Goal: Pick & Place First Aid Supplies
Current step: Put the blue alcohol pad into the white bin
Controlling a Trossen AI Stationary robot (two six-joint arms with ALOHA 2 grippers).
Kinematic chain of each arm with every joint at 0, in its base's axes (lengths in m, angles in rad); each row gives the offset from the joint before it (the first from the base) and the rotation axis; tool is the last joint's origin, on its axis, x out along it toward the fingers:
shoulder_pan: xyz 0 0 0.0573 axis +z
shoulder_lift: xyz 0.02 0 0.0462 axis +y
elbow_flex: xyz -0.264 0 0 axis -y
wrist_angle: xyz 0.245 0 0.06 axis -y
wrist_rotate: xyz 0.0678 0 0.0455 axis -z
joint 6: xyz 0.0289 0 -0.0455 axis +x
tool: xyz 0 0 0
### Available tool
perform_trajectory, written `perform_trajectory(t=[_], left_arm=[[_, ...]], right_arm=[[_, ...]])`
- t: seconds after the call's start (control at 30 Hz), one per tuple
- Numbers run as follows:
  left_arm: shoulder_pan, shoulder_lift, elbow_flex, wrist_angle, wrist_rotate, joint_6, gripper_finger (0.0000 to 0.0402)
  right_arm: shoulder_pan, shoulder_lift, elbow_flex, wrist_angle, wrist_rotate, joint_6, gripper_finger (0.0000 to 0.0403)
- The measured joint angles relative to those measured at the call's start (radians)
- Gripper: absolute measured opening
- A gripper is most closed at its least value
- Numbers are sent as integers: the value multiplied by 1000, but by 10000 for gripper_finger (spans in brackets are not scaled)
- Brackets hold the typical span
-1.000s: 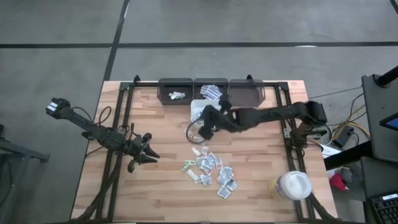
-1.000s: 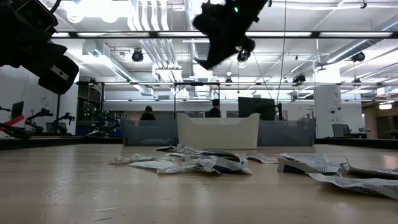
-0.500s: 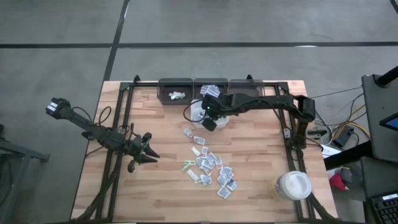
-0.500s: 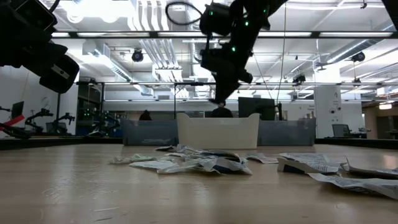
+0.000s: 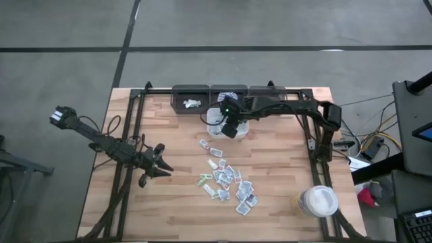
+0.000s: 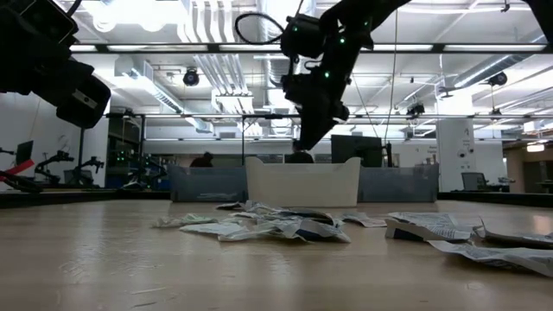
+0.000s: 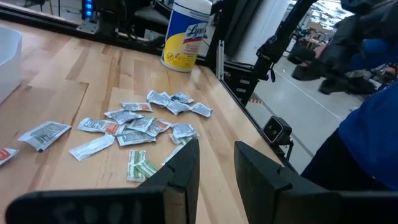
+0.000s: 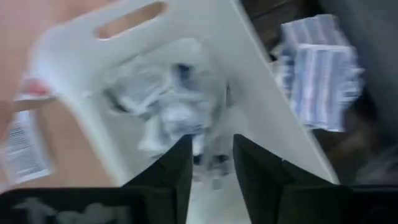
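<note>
Wooden table [image 5: 169, 202], small white sachets [image 5: 228, 183]

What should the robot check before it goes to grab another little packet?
1. Right tool over the white bin: ok, it hangs above the bin.
2. Right tool empty: ok, fingers apart with nothing between them in its wrist view; sachets lie in the bin below.
3. More sachets left on the table: ok, a scattered pile sits mid-table.
4. Left tool out of the way: ok, it waits left of the pile.
5. Lidded tub clear of the pile: ok, it stands apart at the table's right corner.
6. Which sachet lies easiest to grab: cannot tell, several overlap.
</note>
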Motion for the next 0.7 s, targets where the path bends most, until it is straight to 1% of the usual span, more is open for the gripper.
perform_trajectory(t=[0.03, 0.07, 0.2, 0.27, 0.3, 0.4, 0.47, 0.6, 0.7], left_arm=[[0, 0, 0, 0, 0, 0, 94], [0, 0, 0, 0, 0, -1, 94], [0, 0, 0, -1, 0, -1, 94], [0, 0, 0, -12, 0, -1, 94], [0, 0, 0, -22, 0, -1, 94], [0, 0, 0, -46, 1, -4, 94], [0, 0, -1, -50, 10, -5, 94], [0, 0, -1, -50, 37, -3, 94], [0, 0, -1, -50, 61, 10, 94]], right_arm=[[4, -8, 2, -1, -42, 2, 122], [8, -18, 4, 0, -106, 7, 128], [39, -53, 8, 0, -466, 17, 140], [73, -56, 8, -12, -582, 37, 140], [94, -56, 8, -24, -612, 43, 138], [168, -57, 7, -96, -623, 57, 131], [218, -57, 5, -161, -608, 83, 126], [313, -53, 3, -247, -477, 209, 120], [372, -53, 1, -254, -387, 276, 119]])
